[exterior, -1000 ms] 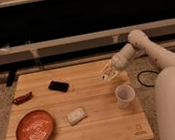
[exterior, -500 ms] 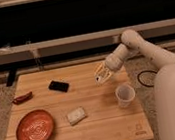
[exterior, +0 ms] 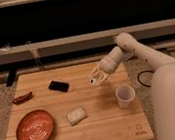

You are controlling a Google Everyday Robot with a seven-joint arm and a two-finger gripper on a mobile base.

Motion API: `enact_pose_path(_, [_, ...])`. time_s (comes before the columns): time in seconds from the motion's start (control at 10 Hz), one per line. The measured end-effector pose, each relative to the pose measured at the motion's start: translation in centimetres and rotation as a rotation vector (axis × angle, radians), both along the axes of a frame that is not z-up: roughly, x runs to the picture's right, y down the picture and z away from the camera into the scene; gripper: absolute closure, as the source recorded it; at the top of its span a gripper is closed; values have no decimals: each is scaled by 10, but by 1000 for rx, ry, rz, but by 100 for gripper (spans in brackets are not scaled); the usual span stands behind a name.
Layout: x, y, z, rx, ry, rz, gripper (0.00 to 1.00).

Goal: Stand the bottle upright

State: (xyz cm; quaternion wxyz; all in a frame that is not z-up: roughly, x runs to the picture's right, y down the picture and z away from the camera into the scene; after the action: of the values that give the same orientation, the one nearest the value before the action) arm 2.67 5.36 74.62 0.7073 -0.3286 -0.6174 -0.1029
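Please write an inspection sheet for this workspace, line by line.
Surface: wooden table, low, light wood.
Job's things: bottle, nothing seen.
Clutter: orange plate; white cup; pale sponge; black phone; small dark red item at the left edge.
Grippers: gripper above the table's right half, beyond the cup.
Cables: black cable on the floor, right of the table.
Surroundings: carpet; dark shelving behind.

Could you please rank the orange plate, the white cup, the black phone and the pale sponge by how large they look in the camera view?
1. orange plate, clearly largest.
2. white cup.
3. black phone and pale sponge look alike; unranked.
The gripper is above the table, beyond the cup.
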Motion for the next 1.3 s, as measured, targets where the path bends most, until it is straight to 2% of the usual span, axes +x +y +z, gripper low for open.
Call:
enact_pose_path(0.3, [-14,7,1,-73,-50,24,100])
enact_pose_path(0.6, [-24,5,0,-122,-94,57,100])
enact_pose_path(0.8, [-26,-4,-3,-129,-112,77,100])
enact_pose_path(1.0, [-31,-24,-12,-123,-135,99,100])
enact_pose_path(1.1, [-33,-30,-15,-126,-143,105,97])
enact_pose_path(1.3, [-40,-37,-13,-157,-161,134,80])
